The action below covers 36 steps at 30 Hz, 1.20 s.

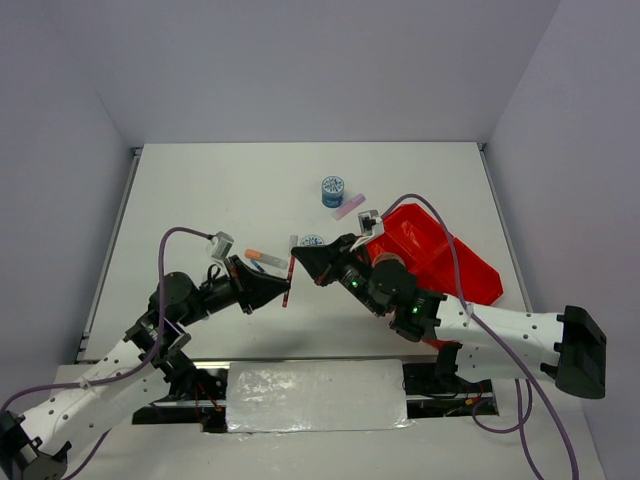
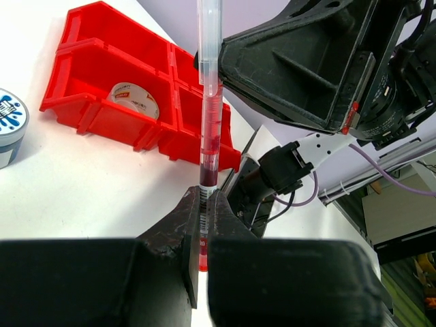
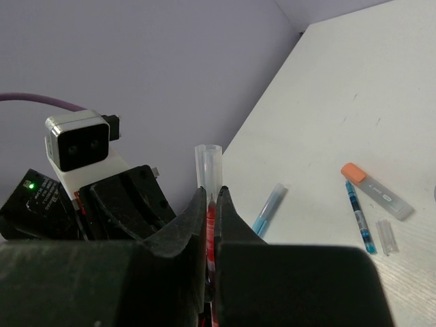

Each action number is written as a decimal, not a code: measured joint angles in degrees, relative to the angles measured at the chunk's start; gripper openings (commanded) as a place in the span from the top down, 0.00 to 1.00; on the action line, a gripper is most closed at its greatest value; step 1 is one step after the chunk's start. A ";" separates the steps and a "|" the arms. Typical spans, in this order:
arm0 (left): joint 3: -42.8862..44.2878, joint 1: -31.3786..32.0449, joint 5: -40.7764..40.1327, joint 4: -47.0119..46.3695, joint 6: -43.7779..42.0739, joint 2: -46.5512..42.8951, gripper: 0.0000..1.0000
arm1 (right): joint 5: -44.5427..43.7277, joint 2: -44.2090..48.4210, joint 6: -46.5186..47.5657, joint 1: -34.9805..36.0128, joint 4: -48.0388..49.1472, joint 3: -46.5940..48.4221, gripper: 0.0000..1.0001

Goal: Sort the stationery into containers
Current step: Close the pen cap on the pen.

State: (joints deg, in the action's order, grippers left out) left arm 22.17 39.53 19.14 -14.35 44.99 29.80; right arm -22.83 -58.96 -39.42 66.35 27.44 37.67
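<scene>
A red pen (image 1: pixel 287 296) with a clear cap hangs above the table between both grippers. My left gripper (image 1: pixel 283 284) is shut on its lower red barrel, seen close in the left wrist view (image 2: pixel 204 195). My right gripper (image 1: pixel 298 257) is shut on its upper part just below the cap (image 3: pixel 208 163), seen in the right wrist view (image 3: pixel 212 195). The red compartment tray (image 1: pixel 470 270) lies at the right and holds a clear tape ring (image 2: pixel 134 98). A blue-white tub (image 1: pixel 333 190) and a pink stick (image 1: pixel 349 206) lie to the left of the tray's far corner.
A second blue-white tub (image 1: pixel 312 241) sits partly hidden behind my right gripper. An orange-tipped marker (image 3: pixel 378 191), a blue pen (image 3: pixel 359 219) and a light blue pen (image 3: pixel 269 208) lie on the white table under the grippers. Grey walls enclose the table.
</scene>
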 measured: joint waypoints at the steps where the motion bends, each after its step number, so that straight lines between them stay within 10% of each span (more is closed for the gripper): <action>1: 0.00 0.00 -0.07 0.00 0.02 0.00 1.00 | 0.04 -0.26 -0.15 0.00 0.33 -0.02 1.00; 36: -0.96 0.17 -2.71 -2.40 -1.57 -1.53 1.00 | 4.17 -2.36 4.42 0.00 8.90 -1.79 0.99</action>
State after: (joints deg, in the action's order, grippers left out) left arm 21.21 39.70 16.43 -16.75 43.42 28.27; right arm -18.65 -61.32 -35.00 66.35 36.34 35.88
